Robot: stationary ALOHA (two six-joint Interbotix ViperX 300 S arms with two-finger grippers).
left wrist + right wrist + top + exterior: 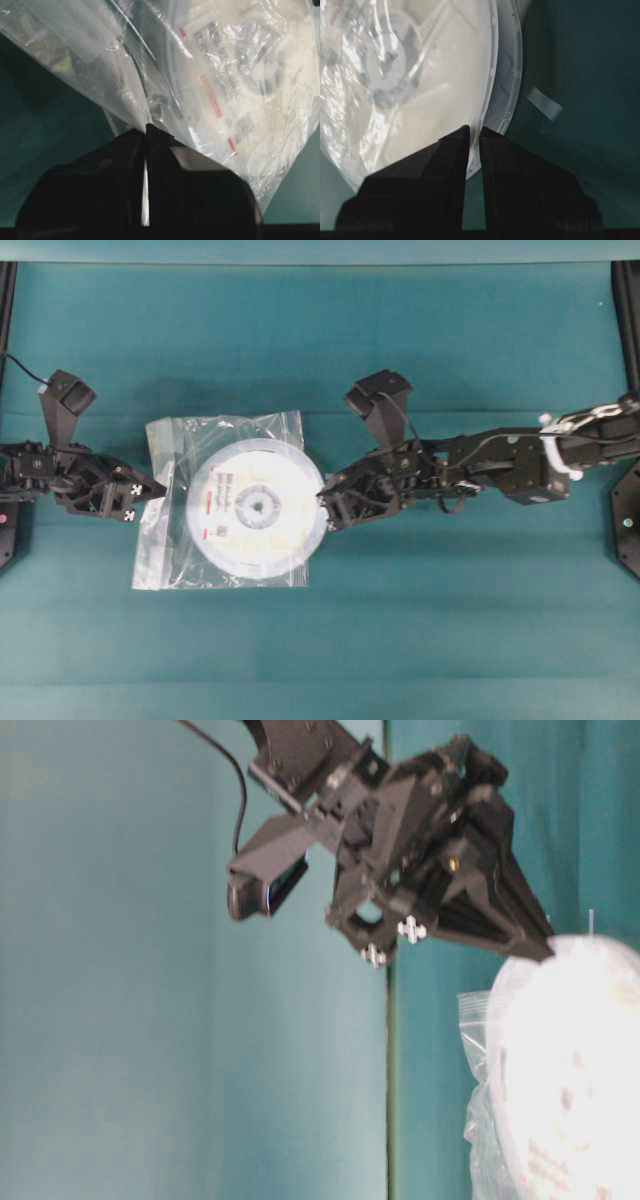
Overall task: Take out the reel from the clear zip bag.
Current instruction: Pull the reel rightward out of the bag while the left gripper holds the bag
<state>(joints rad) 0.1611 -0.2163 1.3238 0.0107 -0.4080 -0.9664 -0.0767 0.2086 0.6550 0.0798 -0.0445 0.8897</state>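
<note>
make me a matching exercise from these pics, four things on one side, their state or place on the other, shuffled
1. left gripper
2. right gripper
3. reel
4. table

a. teal, underneath everything
b. shut on the reel's rim
c. round and white, sticking partly out of the bag
d. shut on the clear zip bag

Pairs: 1-d, 2-b, 3-c, 4-a

Crinkly, glossy clear plastic zip bag (175, 540) — smooth pale plastic reel (258, 505) — matt teal table (450, 630).
</note>
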